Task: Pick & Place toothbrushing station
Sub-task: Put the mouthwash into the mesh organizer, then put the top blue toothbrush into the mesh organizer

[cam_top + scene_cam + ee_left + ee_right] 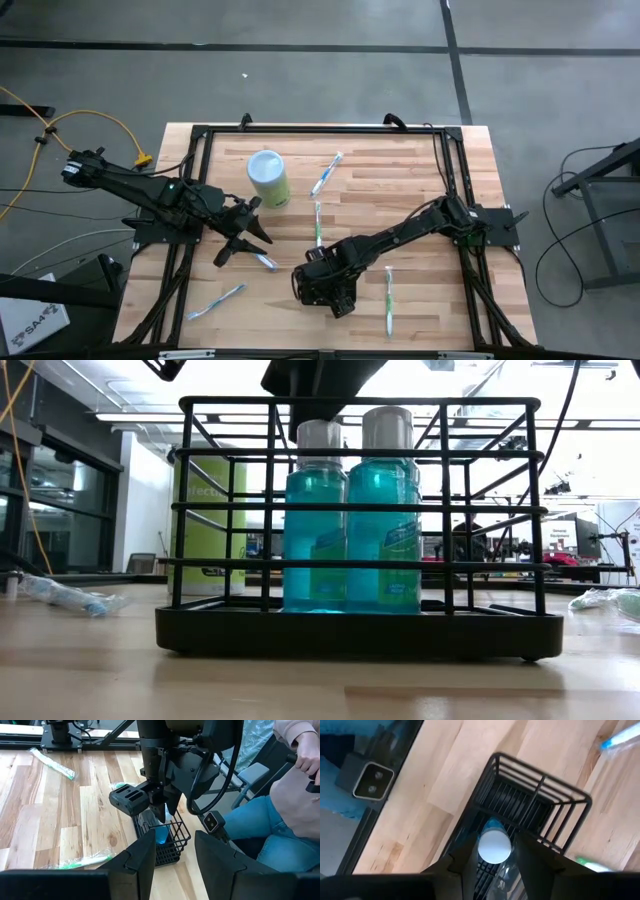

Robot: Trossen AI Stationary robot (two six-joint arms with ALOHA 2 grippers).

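Observation:
A black wire basket stands on the wooden table near its front edge, and two blue mouthwash bottles stand upright in it. My right gripper reaches down from above onto the white-capped bottle and is shut on it. My left gripper hangs open and empty above the table's left middle, pointing at the basket. The toothbrushing station is out of view. My right gripper pinches the bottle's white cap between its two fingers, one on each side. They come from above, pointing steeply down. The bottle is upright, its lower part inside the basket. Its base rests on the basket floor.
A pale green cylinder stands at the far left middle. Wrapped toothbrushes lie scattered. A black frame borders the table. A seated person is beyond the near edge.

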